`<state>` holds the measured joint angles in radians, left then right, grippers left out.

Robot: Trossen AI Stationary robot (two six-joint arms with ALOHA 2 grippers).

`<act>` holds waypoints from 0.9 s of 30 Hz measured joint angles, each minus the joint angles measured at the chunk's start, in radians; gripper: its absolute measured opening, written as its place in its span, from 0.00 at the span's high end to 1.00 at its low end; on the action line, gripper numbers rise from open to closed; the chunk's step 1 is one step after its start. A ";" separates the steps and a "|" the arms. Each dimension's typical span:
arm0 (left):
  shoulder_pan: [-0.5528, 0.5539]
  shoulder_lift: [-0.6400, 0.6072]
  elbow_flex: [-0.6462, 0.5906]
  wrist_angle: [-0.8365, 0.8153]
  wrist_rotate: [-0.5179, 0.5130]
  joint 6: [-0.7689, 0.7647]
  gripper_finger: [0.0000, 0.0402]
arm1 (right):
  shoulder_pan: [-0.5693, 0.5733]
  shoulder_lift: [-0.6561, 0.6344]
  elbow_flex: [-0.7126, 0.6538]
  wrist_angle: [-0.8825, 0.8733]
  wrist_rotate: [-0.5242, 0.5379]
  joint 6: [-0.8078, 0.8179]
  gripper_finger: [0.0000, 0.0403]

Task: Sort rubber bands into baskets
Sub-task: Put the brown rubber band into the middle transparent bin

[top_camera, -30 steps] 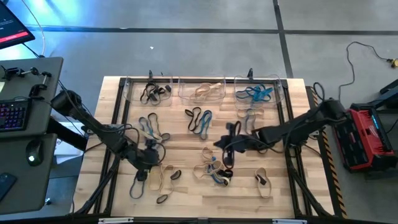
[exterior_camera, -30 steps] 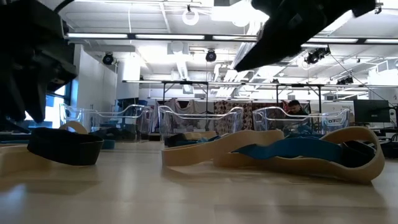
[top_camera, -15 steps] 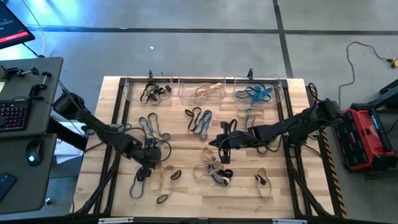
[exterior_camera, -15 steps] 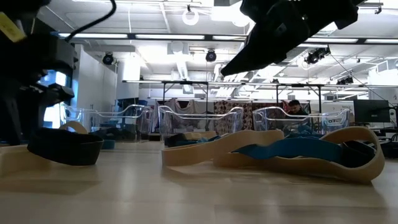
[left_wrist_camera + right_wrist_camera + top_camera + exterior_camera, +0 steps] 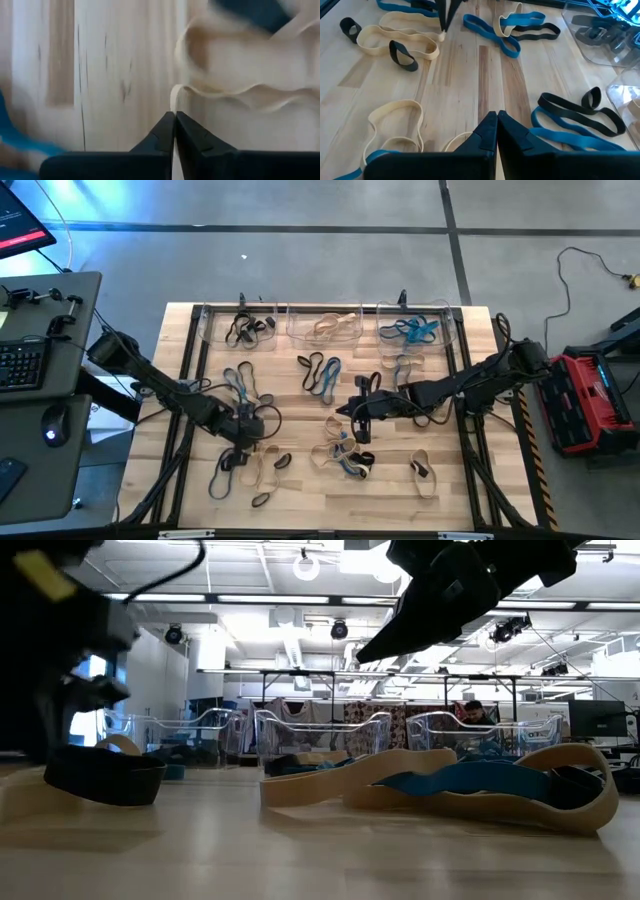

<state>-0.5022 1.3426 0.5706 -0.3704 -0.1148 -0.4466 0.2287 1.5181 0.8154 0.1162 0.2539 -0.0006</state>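
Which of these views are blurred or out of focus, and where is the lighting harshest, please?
Left wrist view: heavily smeared, though the shut left gripper pinching a tan rubber band is readable. Low view: the arm at the left edge is motion-blurred, the ceiling lights glare, and both arms show as dark silhouettes. Right wrist view: sharp, the right gripper shut and empty. High view: evenly lit.

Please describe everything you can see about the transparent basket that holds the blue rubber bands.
The basket is a small clear plastic bin, rectangular with rounded corners, standing upright and open on top. It is the rightmost of three alike in a row along the far edge of the wooden table. Inside lie tangled blue rubber bands. More bands lie on the wood just in front of it. Neither hand touches it.
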 joint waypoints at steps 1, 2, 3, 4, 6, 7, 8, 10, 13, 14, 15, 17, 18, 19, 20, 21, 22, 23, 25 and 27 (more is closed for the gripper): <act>0.002 0.000 0.019 -0.007 -0.007 0.013 0.98 | 0.000 0.000 0.000 0.000 0.000 0.000 1.00; 0.007 0.000 0.040 -0.024 -0.015 0.027 0.98 | 0.000 0.000 0.000 -0.001 0.000 0.000 1.00; 0.014 0.000 0.062 -0.044 -0.021 0.037 0.99 | 0.000 0.000 0.000 -0.003 0.000 0.000 1.00; 0.023 0.000 0.085 -0.069 -0.028 0.043 0.99 | 0.000 0.000 0.000 -0.003 0.000 0.000 1.00; 0.046 0.000 0.132 -0.127 -0.059 0.048 1.00 | 0.000 0.000 0.000 -0.006 0.000 0.000 1.00; 0.056 0.000 0.156 -0.157 -0.080 0.049 1.00 | 0.000 0.000 0.000 -0.008 0.000 0.000 1.00; 0.067 0.000 0.178 -0.182 -0.101 0.054 1.00 | 0.000 0.000 0.000 -0.008 0.000 0.001 1.00; 0.091 0.000 0.222 -0.220 -0.137 0.065 1.00 | 0.000 0.000 0.000 -0.009 0.000 0.002 1.00; 0.138 -0.001 0.283 -0.252 -0.174 0.077 1.00 | 0.000 0.000 0.000 -0.010 0.000 0.003 1.00; 0.155 -0.001 0.301 -0.256 -0.184 0.091 1.00 | 0.000 0.000 0.000 -0.010 0.000 0.003 1.00; 0.173 -0.001 0.318 -0.258 -0.192 0.108 1.00 | 0.000 0.000 0.000 -0.010 0.000 0.003 1.00; 0.212 -0.001 0.349 -0.260 -0.208 0.150 1.00 | 0.000 0.000 0.000 -0.010 0.000 0.003 1.00; 0.235 -0.001 0.364 -0.260 -0.214 0.171 1.00 | 0.000 0.000 0.000 -0.010 0.000 0.003 1.00; 0.260 -0.001 0.377 -0.260 -0.219 0.191 1.00 | 0.000 0.000 0.000 -0.010 0.000 0.003 1.00; 0.286 -0.001 0.390 -0.260 -0.226 0.205 1.00 | 0.000 0.000 0.000 -0.010 0.000 0.003 1.00; 0.315 -0.001 0.402 -0.260 -0.232 0.217 1.00 | 0.000 0.000 0.000 -0.010 0.001 0.003 1.00; 0.345 -0.001 0.412 -0.260 -0.233 0.224 1.00 | 0.000 0.000 0.000 -0.010 0.005 0.003 1.00; 0.375 -0.001 0.423 -0.260 -0.234 0.229 1.00 | 0.000 0.000 0.000 -0.010 0.009 0.004 1.00; 0.437 -0.001 0.443 -0.256 -0.236 0.252 1.00 | 0.000 0.000 0.000 -0.010 0.021 0.004 1.00; 0.499 -0.001 0.464 -0.245 -0.247 0.290 1.00 | 0.000 0.000 0.000 -0.010 0.027 0.004 1.00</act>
<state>-0.0034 1.3418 1.0342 -0.6149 -0.3615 -0.1564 0.2291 1.5177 0.8154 0.1059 0.2810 0.0032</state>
